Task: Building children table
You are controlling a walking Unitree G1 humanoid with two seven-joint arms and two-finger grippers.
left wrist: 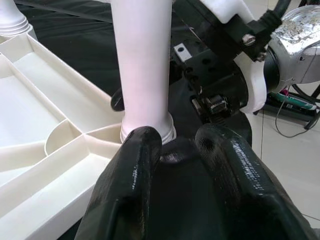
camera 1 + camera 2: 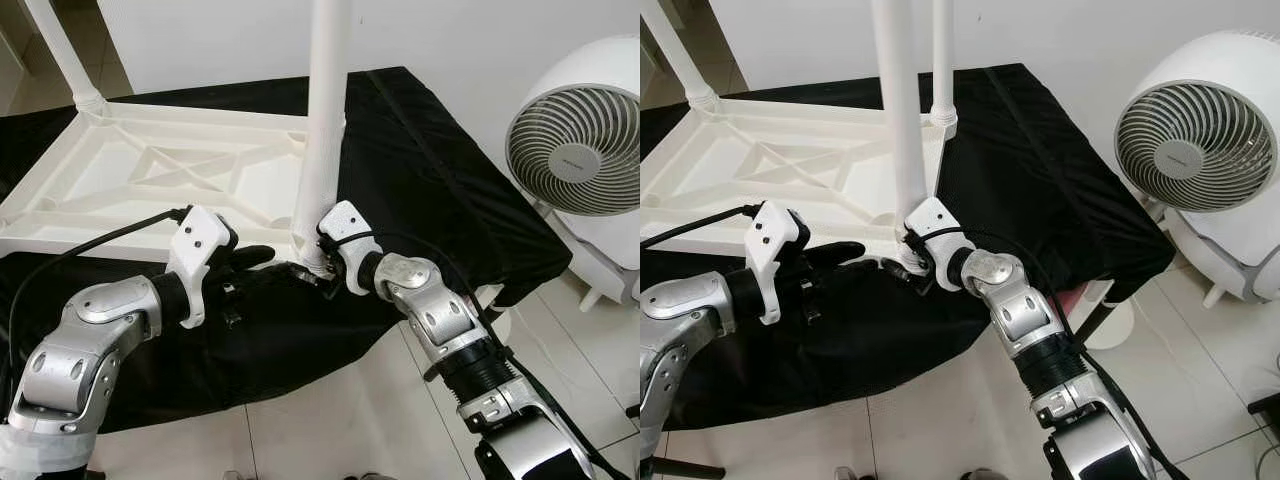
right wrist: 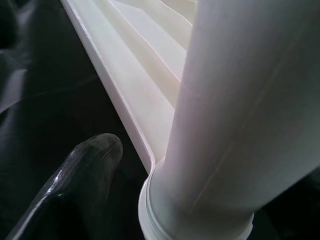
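A white plastic table top (image 2: 70,190) lies upside down on a black cloth (image 2: 430,170). A white table leg (image 2: 322,140) stands upright in its near right corner socket. My right gripper (image 2: 306,270) is at the base of this leg, open, with its jaws on either side. In the right wrist view one finger (image 3: 85,175) stands a little off the leg (image 3: 235,115). My left gripper (image 2: 258,257) hovers low over the cloth, just left of the same corner and pointing at the leg's base (image 1: 147,132). Its fingers (image 1: 132,165) are close together and hold nothing.
Two more legs stand in the far corners (image 2: 62,50) (image 2: 943,60). A white round fan (image 2: 575,140) stands on the tiled floor (image 2: 330,420) to the right. The cloth-covered surface ends just before my arms.
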